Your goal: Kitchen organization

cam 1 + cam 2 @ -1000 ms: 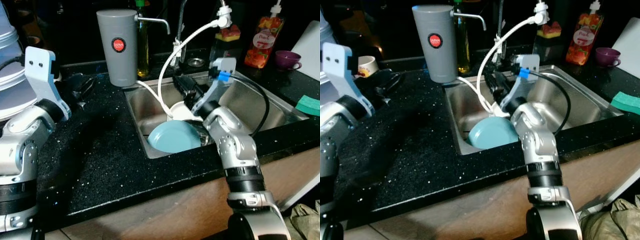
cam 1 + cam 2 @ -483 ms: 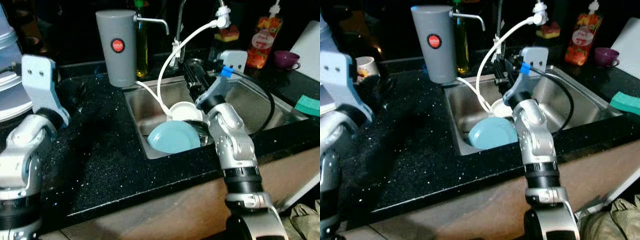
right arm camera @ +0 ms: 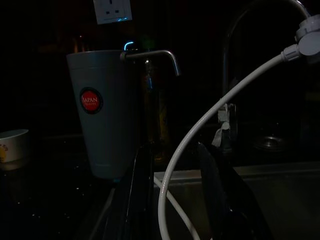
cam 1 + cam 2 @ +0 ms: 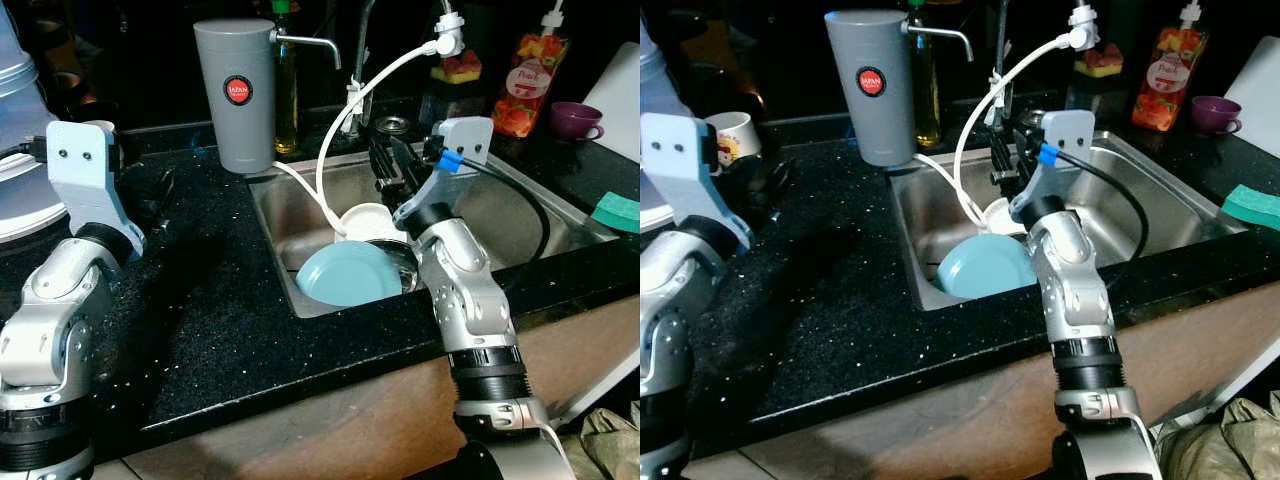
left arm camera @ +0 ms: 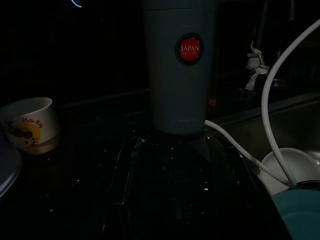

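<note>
In the sink [image 4: 520, 215], just below and in front of the right tool [image 4: 392, 160], a light blue plate [image 4: 348, 274] leans against the near wall, and a white bowl [image 4: 371, 222] lies right behind it, almost under the tool's black fingers. Those fingers stand apart with nothing between them, raised over the middle of the basin and pointing toward its back edge. A white hose [image 4: 372, 92] loops from the tap fitting down past the left of the tool to the bowl, crossing directly in front of the fingers in the right wrist view [image 3: 200, 132]. Beyond the tool and to its left, a tall grey water filter [image 4: 236, 92] with a red round label and a thin metal spout stands at the sink's back corner, with a bottle of oil [image 4: 286, 85] just behind it.

The left tool [image 4: 160, 185] hovers over the black speckled surface [image 4: 220, 330], well to the left of the sink; its fingers look apart and empty, aimed at the filter's base. Left of it, a small white cup [image 4: 733, 132] with a cartoon print sits on the surface. Far to the right of the right tool lie a green sponge [image 4: 617, 210], a purple cup [image 4: 574, 118] and a bottle of soap [image 4: 529, 82] with a pump.
</note>
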You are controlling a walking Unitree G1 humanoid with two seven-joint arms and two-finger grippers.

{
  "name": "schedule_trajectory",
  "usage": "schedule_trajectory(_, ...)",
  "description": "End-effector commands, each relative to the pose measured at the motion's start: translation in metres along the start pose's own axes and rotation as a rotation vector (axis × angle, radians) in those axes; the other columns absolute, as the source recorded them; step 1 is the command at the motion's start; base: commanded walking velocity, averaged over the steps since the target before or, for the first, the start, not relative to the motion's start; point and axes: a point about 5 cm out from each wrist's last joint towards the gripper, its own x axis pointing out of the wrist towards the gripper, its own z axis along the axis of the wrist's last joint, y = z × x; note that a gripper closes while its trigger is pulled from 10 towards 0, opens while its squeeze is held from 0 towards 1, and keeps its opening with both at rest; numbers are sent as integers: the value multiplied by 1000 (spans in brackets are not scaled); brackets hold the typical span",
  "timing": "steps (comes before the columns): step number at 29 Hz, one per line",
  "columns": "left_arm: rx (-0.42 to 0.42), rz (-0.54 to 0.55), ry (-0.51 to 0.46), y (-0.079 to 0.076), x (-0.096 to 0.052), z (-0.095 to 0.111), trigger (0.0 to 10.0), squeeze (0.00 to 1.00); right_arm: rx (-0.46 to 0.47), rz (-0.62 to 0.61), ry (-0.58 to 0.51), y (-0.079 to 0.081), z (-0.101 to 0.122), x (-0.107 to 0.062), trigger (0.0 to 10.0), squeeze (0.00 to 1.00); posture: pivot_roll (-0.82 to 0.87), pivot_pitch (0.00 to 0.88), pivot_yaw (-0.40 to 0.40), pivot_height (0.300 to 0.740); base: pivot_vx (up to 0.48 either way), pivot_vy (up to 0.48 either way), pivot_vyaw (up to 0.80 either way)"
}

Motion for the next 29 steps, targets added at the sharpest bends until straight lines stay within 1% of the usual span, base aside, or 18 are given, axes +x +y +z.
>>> schedule_trajectory(1, -12, 8, 3, -2, -4, -1, 10000, 0, 4, 21, 3, 7, -1, 0, 10000, 0, 32, 73, -21, 740, 0, 0, 0)
schedule_trajectory(7, -26, 1, 14, -7, -5, -4, 10000, 0, 6, 39, 11, 12, -3, 0, 10000, 0, 33, 78, -21, 740, -41, 0, 0)
schedule_trajectory(29, -31, -5, 26, -10, -6, -5, 10000, 0, 1, 65, 27, 15, -5, 0, 10000, 0, 29, 74, -21, 740, -320, 0, 0)
